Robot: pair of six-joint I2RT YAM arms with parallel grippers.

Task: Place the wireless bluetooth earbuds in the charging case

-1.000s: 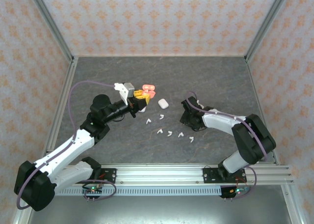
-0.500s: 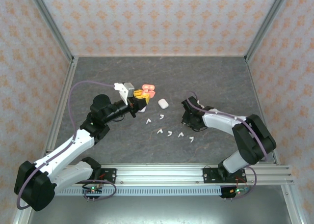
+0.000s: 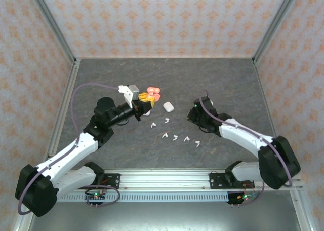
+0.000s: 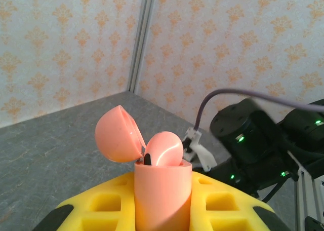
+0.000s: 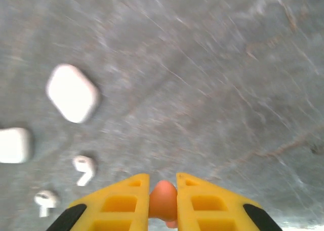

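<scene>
tightly in right gripper (image 5: pixel 163 179): pink earbud (image 5: pixel 163 201)

Glossy smooth salmon-pink plastic case (image 4: pixel 162 195), smooth white plastic earbuds (image 5: pixel 83 169), matt mottled grey tabletop (image 3: pixel 217 84); brushed metal rail (image 3: pixel 167 178)

Bright, even light fills the top view, with only faint soft shadows on the table (image 3: pixel 223 84). The right wrist view is smeared by motion blur, its white earbuds (image 5: pixel 82 165) fuzzy. In the left wrist view the open pink case (image 4: pixel 162 195) shows a glossy highlight.
</scene>
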